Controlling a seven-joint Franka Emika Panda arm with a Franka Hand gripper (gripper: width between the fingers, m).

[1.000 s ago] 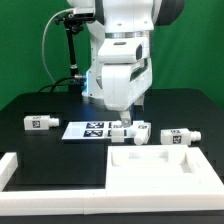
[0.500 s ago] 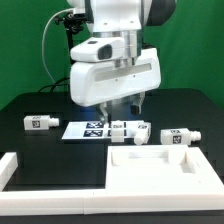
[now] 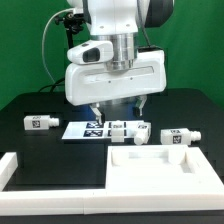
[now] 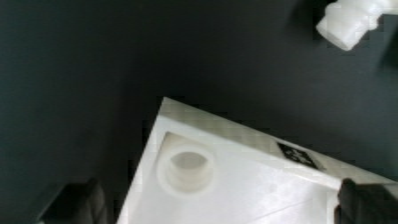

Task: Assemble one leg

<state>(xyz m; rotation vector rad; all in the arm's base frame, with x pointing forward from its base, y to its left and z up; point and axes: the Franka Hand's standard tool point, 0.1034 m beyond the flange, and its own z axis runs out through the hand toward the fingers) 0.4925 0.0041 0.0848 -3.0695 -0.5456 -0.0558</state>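
Observation:
Several alike white legs with square tags lie on the black table: one at the exterior view's left (image 3: 39, 122), two side by side in the middle (image 3: 121, 130) (image 3: 141, 135), one at the right (image 3: 177, 138). My gripper (image 3: 117, 106) hangs open and empty above the back left corner of the large white panel, touching nothing, its hand turned broadside. In the wrist view the gripper (image 4: 219, 208) shows two dark fingertips (image 4: 75, 205) wide apart over the large white panel (image 4: 249, 185) with a round socket (image 4: 187, 170). One leg (image 4: 352, 22) lies beyond it.
The marker board (image 3: 88, 128) lies flat beside the middle legs. The large white panel with raised rim (image 3: 155, 168) fills the front right. A white L-shaped rail (image 3: 18, 172) borders the front left. A black stand with cables (image 3: 70, 50) rises behind.
The hand has turned about its vertical axis, from narrow side to broadside, and sits at the same height. The legs and the panel have not moved.

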